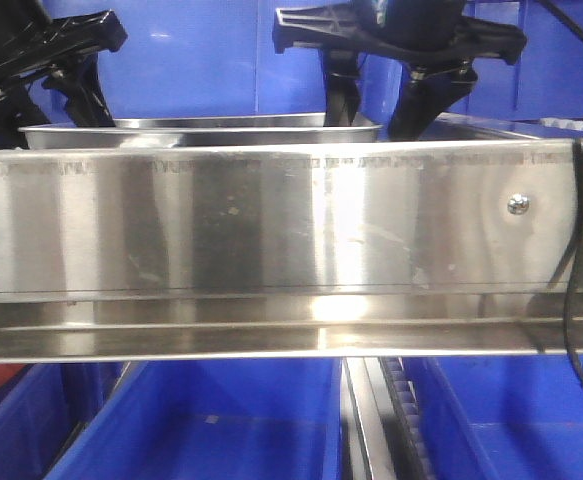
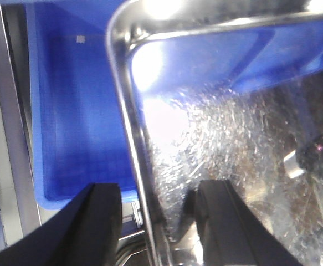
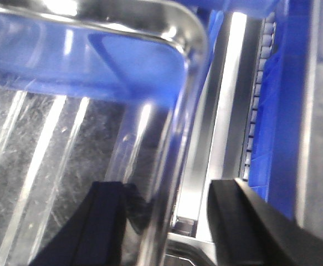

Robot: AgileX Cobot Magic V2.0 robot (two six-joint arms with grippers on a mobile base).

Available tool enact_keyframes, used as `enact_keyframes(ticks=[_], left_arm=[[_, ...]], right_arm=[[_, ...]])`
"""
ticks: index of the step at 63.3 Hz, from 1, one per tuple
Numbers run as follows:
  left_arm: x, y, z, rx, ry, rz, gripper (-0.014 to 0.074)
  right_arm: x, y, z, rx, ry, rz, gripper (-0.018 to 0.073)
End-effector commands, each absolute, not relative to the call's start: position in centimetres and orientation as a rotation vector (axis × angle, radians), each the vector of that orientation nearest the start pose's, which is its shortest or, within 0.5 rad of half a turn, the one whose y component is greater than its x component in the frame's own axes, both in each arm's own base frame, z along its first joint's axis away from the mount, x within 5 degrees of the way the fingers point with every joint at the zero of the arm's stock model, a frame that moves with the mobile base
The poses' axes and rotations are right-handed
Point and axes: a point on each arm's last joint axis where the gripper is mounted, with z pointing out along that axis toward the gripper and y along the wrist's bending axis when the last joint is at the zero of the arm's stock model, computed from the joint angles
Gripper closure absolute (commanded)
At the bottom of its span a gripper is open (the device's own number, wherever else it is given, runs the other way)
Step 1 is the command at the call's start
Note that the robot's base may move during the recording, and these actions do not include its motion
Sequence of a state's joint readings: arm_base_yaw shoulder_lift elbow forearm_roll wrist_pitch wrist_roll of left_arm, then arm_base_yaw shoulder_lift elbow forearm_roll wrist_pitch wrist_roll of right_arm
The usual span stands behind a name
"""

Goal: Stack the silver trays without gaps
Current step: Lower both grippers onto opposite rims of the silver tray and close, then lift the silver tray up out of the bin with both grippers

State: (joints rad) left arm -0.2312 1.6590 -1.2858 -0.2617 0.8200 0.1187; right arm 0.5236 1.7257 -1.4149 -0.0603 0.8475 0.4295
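Nearest us in the front view runs the rail (image 1: 271, 220) with its screw (image 1: 517, 204), and blue bins (image 1: 221, 420) sit below it. Just behind the rail's top edge lies the tray (image 1: 201, 127), level, with only its rim showing. We cannot tell from here whether it sits in another tray or on the tabletop.

The left pincer (image 2: 158, 191) hangs over the tray's left side. In its wrist view the jaws are spread, one finger outside the rim and one over the mirror base, neither touching the metal. The right pincer (image 3: 167, 185) mirrors this at the right side near a rounded corner: released, astride the rim, holding nothing. Beyond both, more blue bin walls fill the background.

We judge the step in hand to be taking hold of the tray at its two sides, before any lift or seating.

The next move calls for both pincers to clench on the rim together and at even height, so the tray stays flat. A tilt would let one corner ride up and leave a gap. The polished rim looks slippery, so the grip should bite below the rolled edge.
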Motion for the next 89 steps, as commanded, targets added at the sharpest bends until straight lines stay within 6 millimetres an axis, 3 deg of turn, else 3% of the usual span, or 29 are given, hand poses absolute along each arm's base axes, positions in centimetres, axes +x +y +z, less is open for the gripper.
enact_keyframes(ticks=[1,11,35,43,60,89], left_arm=[[33.9,-9.8,27.2,0.281,2.660,-0.352,0.0419],[33.9,-9.8,27.3,0.282,2.657,-0.349,0.0630],[33.8,-10.3,27.4,0.229,2.661,-0.443,0.0614],[33.7,-10.3,27.3,0.234,2.674,-0.445,0.0614],[32.8,-10.1,29.0,0.247,2.644,-0.450,0.0614],[28.1,-8.6,37.7,0.211,2.308,-0.435,0.0614]], right_arm=[[32.9,18.2,28.6,-0.161,2.633,0.243,0.0368],[32.9,18.2,28.6,-0.161,2.635,0.242,0.0481],[32.9,18.5,26.9,-0.139,2.738,0.237,0.0632],[32.9,18.5,27.2,-0.139,2.747,0.231,0.0624],[32.7,18.7,30.4,-0.149,2.683,0.262,0.0627],[29.4,18.0,37.5,-0.232,2.375,0.198,0.0627]])
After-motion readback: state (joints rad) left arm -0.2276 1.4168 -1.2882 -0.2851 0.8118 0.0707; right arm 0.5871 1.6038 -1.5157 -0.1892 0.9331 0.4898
